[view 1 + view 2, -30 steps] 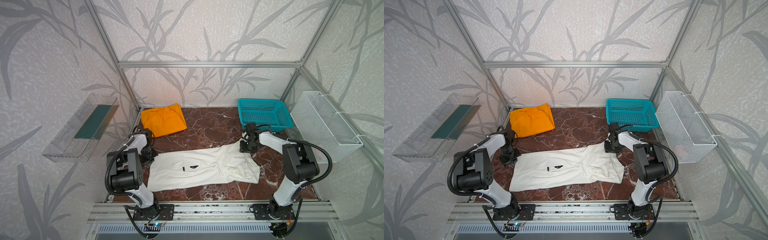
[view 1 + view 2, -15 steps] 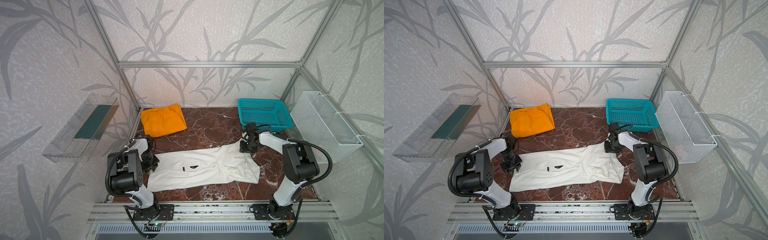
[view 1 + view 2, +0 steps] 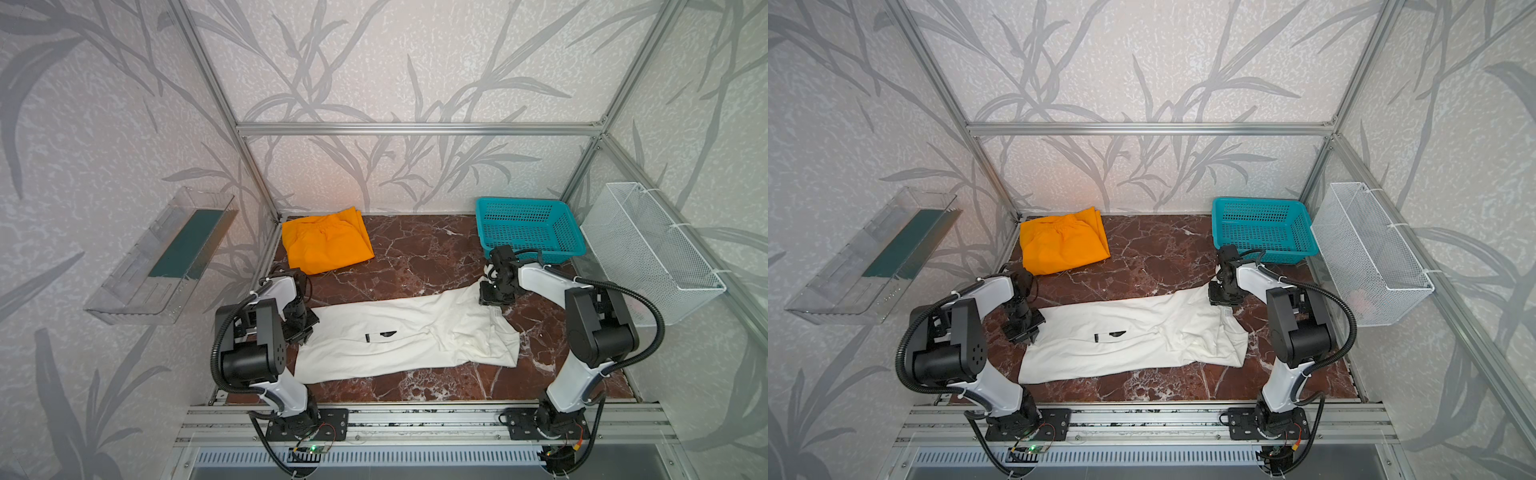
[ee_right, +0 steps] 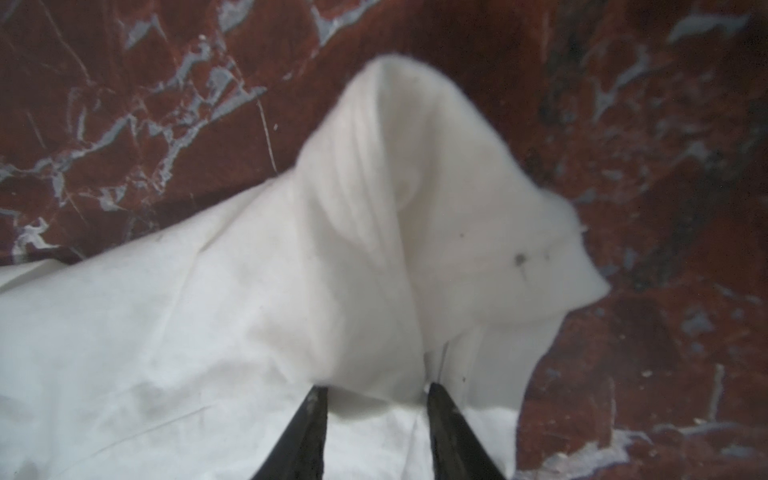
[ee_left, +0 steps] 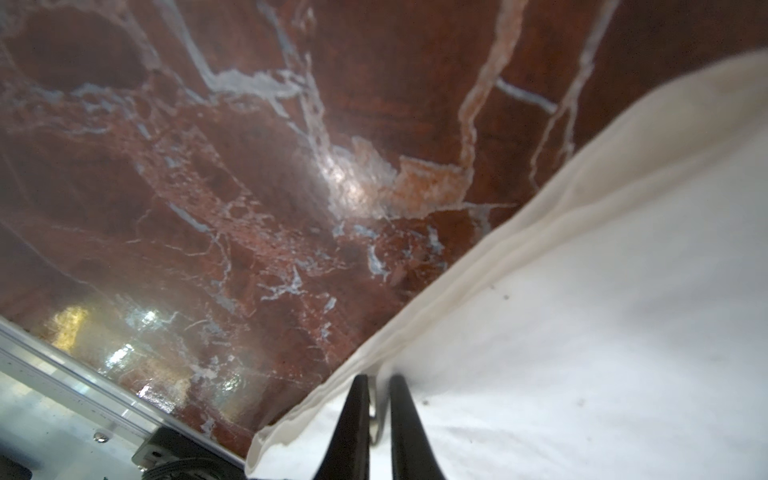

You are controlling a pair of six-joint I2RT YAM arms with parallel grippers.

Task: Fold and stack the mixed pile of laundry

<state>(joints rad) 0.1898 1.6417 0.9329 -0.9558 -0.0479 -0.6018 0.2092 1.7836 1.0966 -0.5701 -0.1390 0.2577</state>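
Mixed laundry pile: 2 garments, well apart on the red-brown marble tabletop (image 3: 415, 249). The bright orange cloth trousers (image 3: 326, 243) lie folded at the back left corner. The long white cloth shirt (image 3: 407, 336) lies stretched across the front middle between the 2 arms, with its small black mark (image 3: 380, 334) facing up.

In the left wrist view, the left gripper (image 5: 376, 378) has its jaws drawn narrow, nipping the shirt's hem at the very edge. In the right wrist view, the right gripper (image 4: 376, 388) has its jaws partly apart around a thick, bunched wad of the shirt's other end.

The likeliest failure seems to be the left pinch. It has so little cloth that a lift or a pull away from the right arm could strip the hem free and drop that end. The right grip is on a crumpled wad, not a flat corner, so any fold made from it would probably come out skewed. The loose, rumpled cloth near the front right may also drag or tuck under.

Count: 2 garments, 2 grippers, 1 teal plastic basket (image 3: 523, 203), 1 white wire basket (image 3: 648, 241), 1 clear plastic wall tray (image 3: 162, 257).
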